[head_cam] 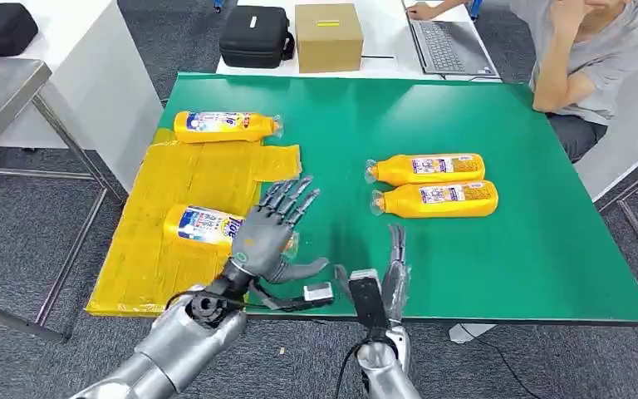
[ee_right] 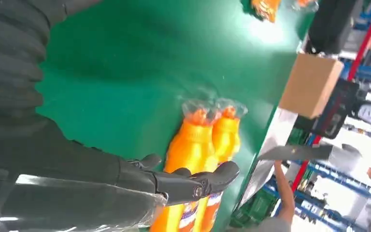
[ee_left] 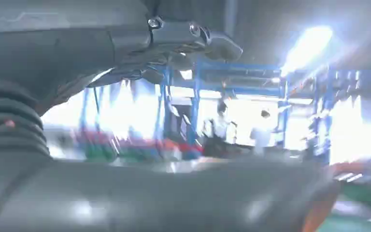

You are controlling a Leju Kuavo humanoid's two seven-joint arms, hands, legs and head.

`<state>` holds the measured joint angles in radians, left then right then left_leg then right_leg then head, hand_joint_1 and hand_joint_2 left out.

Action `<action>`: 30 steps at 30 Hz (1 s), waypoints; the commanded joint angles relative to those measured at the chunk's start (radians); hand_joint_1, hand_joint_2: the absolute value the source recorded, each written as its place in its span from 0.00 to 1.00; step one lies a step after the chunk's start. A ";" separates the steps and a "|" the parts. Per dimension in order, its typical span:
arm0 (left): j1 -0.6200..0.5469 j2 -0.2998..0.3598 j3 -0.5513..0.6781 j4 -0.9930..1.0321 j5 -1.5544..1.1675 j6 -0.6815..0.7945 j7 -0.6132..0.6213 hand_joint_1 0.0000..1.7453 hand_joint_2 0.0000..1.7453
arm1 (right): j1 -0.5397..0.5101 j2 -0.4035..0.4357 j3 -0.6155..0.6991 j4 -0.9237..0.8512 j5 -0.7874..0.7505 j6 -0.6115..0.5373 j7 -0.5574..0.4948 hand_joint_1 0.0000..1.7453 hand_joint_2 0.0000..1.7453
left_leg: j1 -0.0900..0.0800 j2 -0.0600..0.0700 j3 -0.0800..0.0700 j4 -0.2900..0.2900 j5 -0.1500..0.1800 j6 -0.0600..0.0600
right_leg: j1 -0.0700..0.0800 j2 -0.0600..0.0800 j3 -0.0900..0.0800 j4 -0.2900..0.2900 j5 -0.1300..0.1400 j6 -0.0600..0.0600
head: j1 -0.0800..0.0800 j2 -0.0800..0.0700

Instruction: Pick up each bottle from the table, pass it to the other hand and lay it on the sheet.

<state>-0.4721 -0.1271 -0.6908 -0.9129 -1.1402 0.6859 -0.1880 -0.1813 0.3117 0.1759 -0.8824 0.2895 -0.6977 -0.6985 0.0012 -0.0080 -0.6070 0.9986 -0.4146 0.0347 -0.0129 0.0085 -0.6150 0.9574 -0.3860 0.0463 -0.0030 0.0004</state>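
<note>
Nearest, the right hand [head_cam: 380,278] hovers edge-on and the left hand [head_cam: 276,237] spreads above the yellow sheet [head_cam: 195,179]; both are released, grasping nothing. Two bottles [head_cam: 201,225] lie on the sheet, two more bottles [head_cam: 432,184] on the green table [head_cam: 515,249] beyond.

Head cam looked down over the counter [head_cam: 465,274]; right wrist cam sat close behind its robot hand [ee_right: 183,186], sharing both bottles [ee_right: 200,154] ahead.

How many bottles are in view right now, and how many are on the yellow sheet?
4. Two lie on the yellow sheet: far bottle and near bottle, partly behind the left hand. Two lie side by side on the green table: and.
</note>
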 commanded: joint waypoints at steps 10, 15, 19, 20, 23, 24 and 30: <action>0.109 -0.066 0.164 -0.038 0.727 -0.125 -0.510 0.00 1.00 | 0.275 -0.116 0.038 -0.680 -0.088 0.000 0.000 0.00 1.00 | 0.000 -0.002 0.004 0.000 -0.003 -0.002 | 0.000 -0.003 0.005 0.001 -0.004 -0.002 | 0.000 0.000; 0.109 -0.056 0.156 -0.034 0.746 -0.117 -0.510 0.00 1.00 | 0.279 -0.150 0.100 -0.705 -0.153 0.000 0.000 0.00 1.00 | 0.000 0.001 0.001 0.000 -0.002 -0.002 | 0.000 0.000 0.002 0.000 -0.002 -0.002 | 0.000 0.000; 0.124 -0.046 0.161 -0.041 0.791 -0.132 -0.510 0.00 1.00 | 0.269 -0.205 0.196 -0.713 -0.274 0.018 0.000 0.00 1.00 | 0.000 0.001 0.002 -0.001 -0.002 -0.002 | 0.001 0.000 0.002 -0.001 -0.002 -0.002 | 0.000 0.000; 0.132 -0.044 0.165 -0.045 0.806 -0.139 -0.510 0.00 1.00 | 0.277 -0.200 0.187 -0.718 -0.298 0.050 0.000 0.00 1.00 | 0.000 0.001 0.004 0.000 -0.003 -0.002 | 0.001 0.000 0.004 0.000 -0.003 -0.003 | 0.000 0.000; 0.150 -0.042 0.183 -0.050 0.834 -0.153 -0.510 0.00 1.00 | 0.295 -0.168 0.134 -0.704 -0.358 0.157 0.000 0.00 1.00 | 0.000 0.003 0.007 -0.002 -0.004 -0.002 | 0.001 0.002 0.006 -0.001 -0.004 -0.003 | 0.000 0.000; 0.150 -0.042 0.183 -0.050 0.834 -0.153 -0.510 0.00 1.00 | 0.295 -0.168 0.134 -0.704 -0.358 0.157 0.000 0.00 1.00 | 0.000 0.002 0.006 -0.002 -0.004 -0.002 | 0.001 0.001 0.005 -0.001 -0.003 -0.003 | 0.000 0.000; 0.168 -0.041 0.196 -0.064 0.858 -0.174 -0.503 0.00 1.00 | 0.312 -0.137 0.069 -0.678 -0.384 0.267 0.000 0.00 0.00 | 0.000 0.001 0.005 0.000 -0.004 -0.002 | 0.001 0.000 0.005 0.000 -0.004 -0.003 | 0.000 0.000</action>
<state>-0.3111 -0.1934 -0.5230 -0.9792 -0.3117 0.5375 -0.7000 0.1179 0.1732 0.2976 -1.5835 -0.0595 -0.5447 -0.6985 0.0013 -0.0086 -0.6082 0.9984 -0.4154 0.0340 -0.0125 0.0080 -0.6154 0.9572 -0.3872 0.0448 -0.0030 0.0004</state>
